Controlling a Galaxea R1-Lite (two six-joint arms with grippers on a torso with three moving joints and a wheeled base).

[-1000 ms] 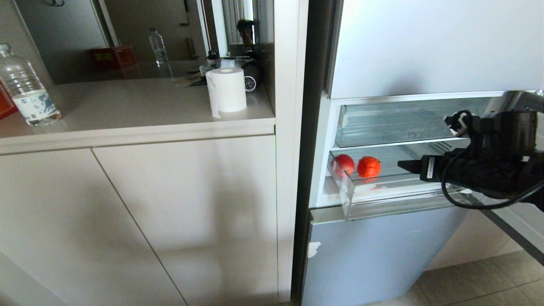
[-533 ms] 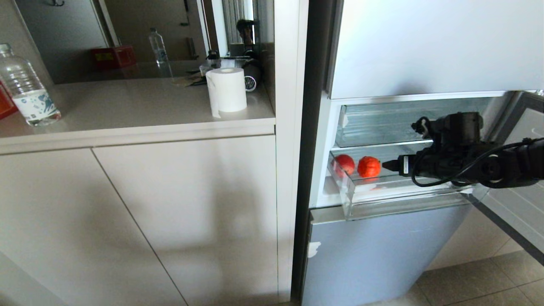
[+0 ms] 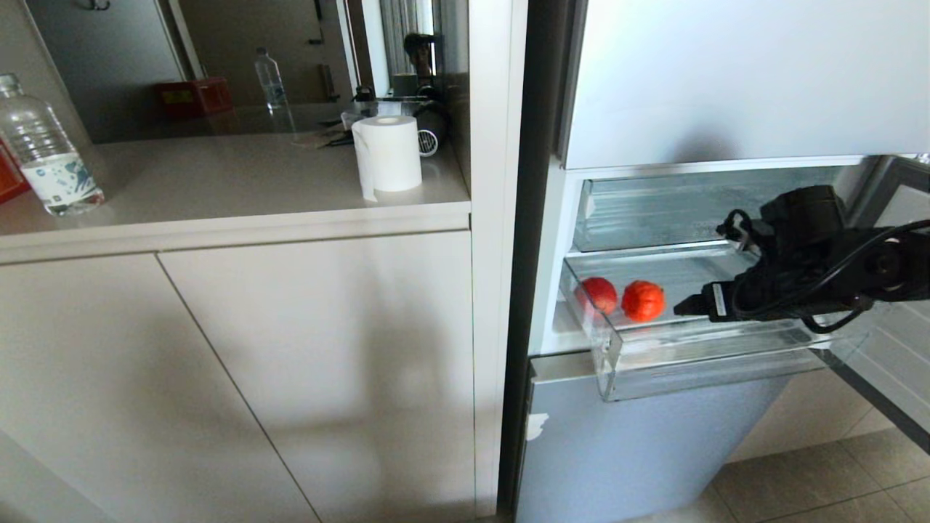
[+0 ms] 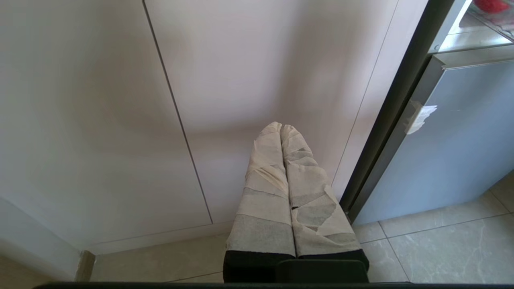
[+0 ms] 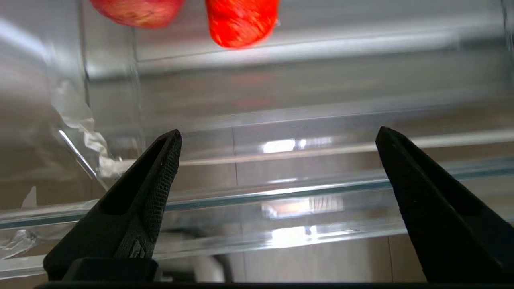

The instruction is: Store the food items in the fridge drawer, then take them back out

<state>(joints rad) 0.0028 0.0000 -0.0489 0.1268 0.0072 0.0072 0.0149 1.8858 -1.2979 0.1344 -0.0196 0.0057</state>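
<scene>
Two fist-sized red food pieces, a smooth apple-like one point(image 3: 598, 294) and a ribbed, pumpkin-like orange-red one point(image 3: 643, 300), sit side by side at the left end of the clear plastic lower fridge drawer point(image 3: 697, 359), which stands pulled out. The black right gripper point(image 3: 686, 305) hangs over the drawer just beside the ribbed piece, jaws spread wide and holding nothing. The tape-wrapped left gripper point(image 4: 281, 130) points at the pale cabinet door point(image 4: 100, 100), its fingers pressed together and empty.
</scene>
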